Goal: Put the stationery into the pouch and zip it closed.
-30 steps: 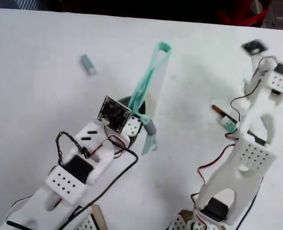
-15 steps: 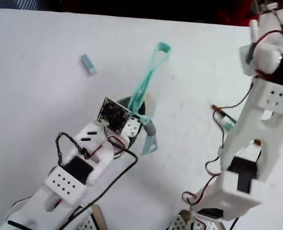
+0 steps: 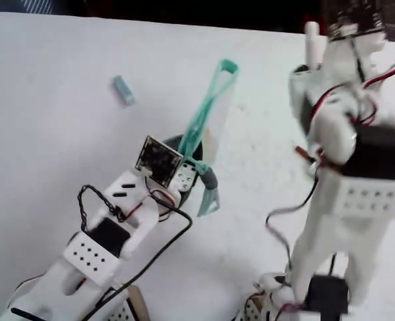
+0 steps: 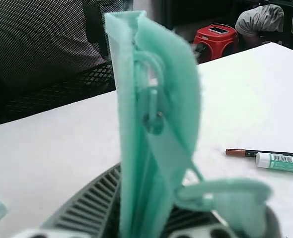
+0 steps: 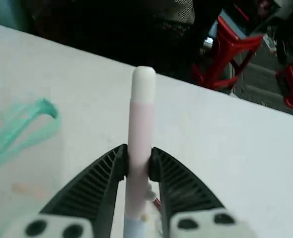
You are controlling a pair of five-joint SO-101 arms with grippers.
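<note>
- At the middle of the tabletop [image 3: 50, 167], the left jaws are clamped on the near end of the green pouch [image 3: 211, 100]. The pouch is held up on edge, and its length runs away toward the far side.
- On the right, raised above the tabletop, the right jaws are clamped on a pink pen [image 5: 139, 124]. Its white-capped end sticks out beyond the jaw tips.
- Right of the pouch, a brown pen [image 4: 263, 153] and a green-and-white tube [image 4: 281, 162] lie flat on the tabletop, just beside each other.
- On the far left, well apart from the pouch, a small pale blue block [image 3: 123, 89] lies on the tabletop.
</note>
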